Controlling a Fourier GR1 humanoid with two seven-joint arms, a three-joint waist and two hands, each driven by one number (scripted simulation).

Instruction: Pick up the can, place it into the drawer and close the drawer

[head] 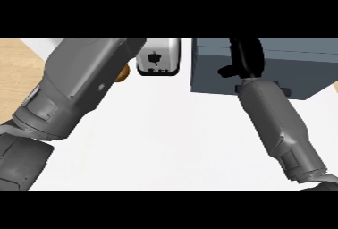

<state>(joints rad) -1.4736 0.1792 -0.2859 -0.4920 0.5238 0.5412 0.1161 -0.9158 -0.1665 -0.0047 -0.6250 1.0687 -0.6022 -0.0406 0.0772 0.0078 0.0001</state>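
Broadly, the white bench (pixel 171 134) carries a grey drawer unit (pixel 264 67), where the right hand (pixel 246 56) rests on top, its fingers' state untellable. No can is discernible. A toaster (pixel 158 57) stands left of it.

- One head view, staring steeply down at the white bench (pixel 171 134).
- It's close in; both forearms rise from the lower edge.
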